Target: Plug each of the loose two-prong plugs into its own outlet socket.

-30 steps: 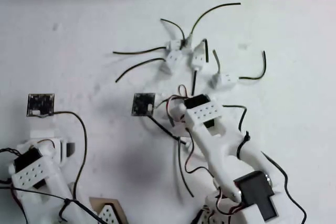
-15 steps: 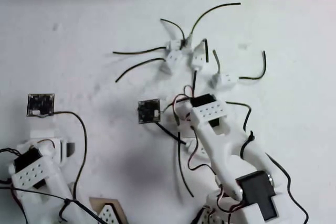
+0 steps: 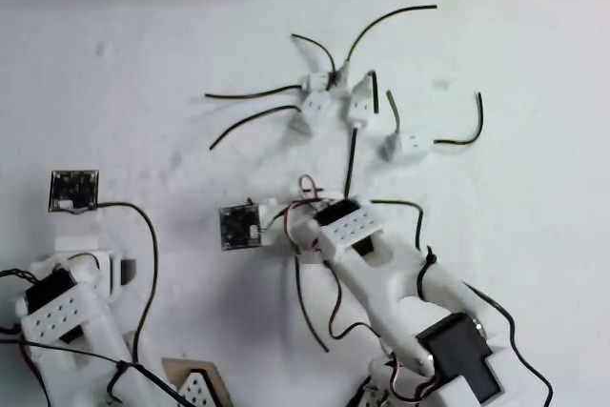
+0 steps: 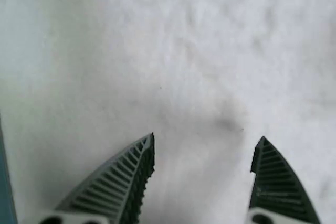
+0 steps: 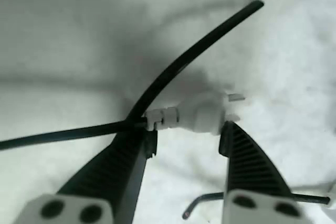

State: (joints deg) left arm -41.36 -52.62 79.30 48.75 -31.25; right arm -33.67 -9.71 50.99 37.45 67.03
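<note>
- The plug (image 5: 205,115), white with two prongs, is held up off the bench (image 3: 143,73) between the fingertips of the right claw (image 5: 189,135). The fingers stand apart on either side of it.
- A black cord (image 5: 194,51) slants away from the plug's ribbed back end.
- In the high view, three white connectors (image 3: 315,94) (image 3: 360,102) (image 3: 405,147) lie close together at 12 o'clock from the right arm (image 3: 381,269), each with black cord trailing from it.
- There are two small black square boards: one (image 3: 239,226) just at 9 o'clock of the right arm's head, the other (image 3: 73,190) at 12 o'clock of the left arm (image 3: 62,316).
- The left claw (image 4: 206,138) hangs with its fingers apart over bare bench, at the bench's 8 o'clock corner.
</note>
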